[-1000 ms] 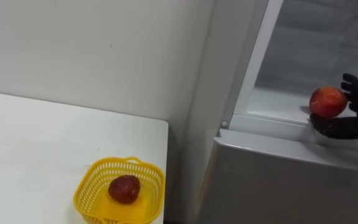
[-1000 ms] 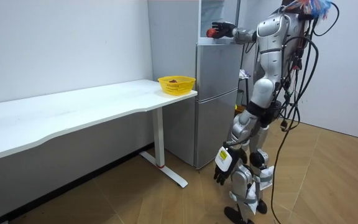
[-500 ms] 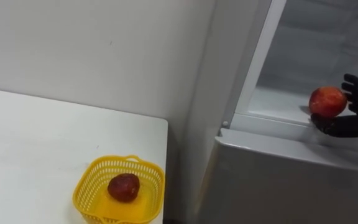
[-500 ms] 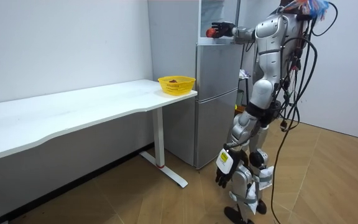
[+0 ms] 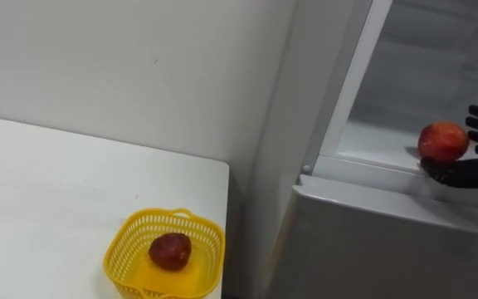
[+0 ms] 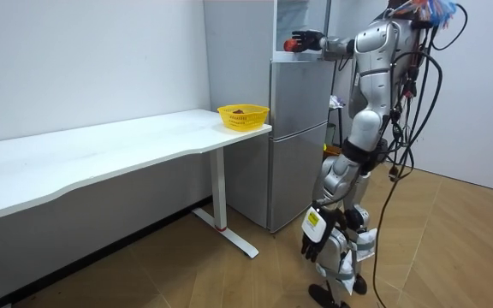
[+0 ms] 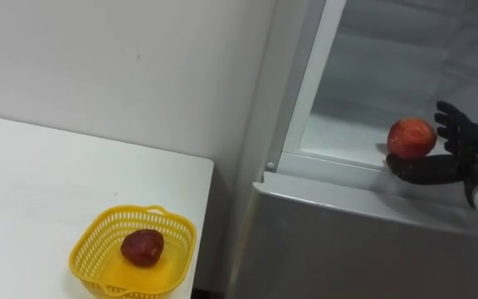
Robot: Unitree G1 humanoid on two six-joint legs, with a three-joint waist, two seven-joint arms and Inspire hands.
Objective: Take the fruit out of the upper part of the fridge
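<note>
**Loose cradle at the fridge's front edge puts the apple at risk**

The robot's right hand (image 7: 435,169) holds a red apple (image 7: 411,137), with the thumb underneath and the fingers (image 7: 453,124) curled up behind it. The hold looks more like a cradle than a firm clamp. Hand and apple sit at the front edge of the upper fridge compartment (image 7: 363,75), just above the white sill (image 7: 330,159); whether the apple touches the compartment floor cannot be told. Below the sill is the closed lower door (image 7: 347,241).

Further out, a yellow basket (image 7: 98,224) stands at the corner of the table (image 7: 23,191) nearest the fridge, with one dark red fruit (image 7: 142,247) in it. The left hand (image 6: 310,248) hangs beside the leg.

The likeliest failure is the apple rolling off the thumb as the arm swings clear, which would send it down the fridge front to the floor. A sideways move could also knock it against the white frame (image 7: 309,79). The basket is light and sits close to the table's edge, so a hard drop into it might tip it or push it over.
</note>
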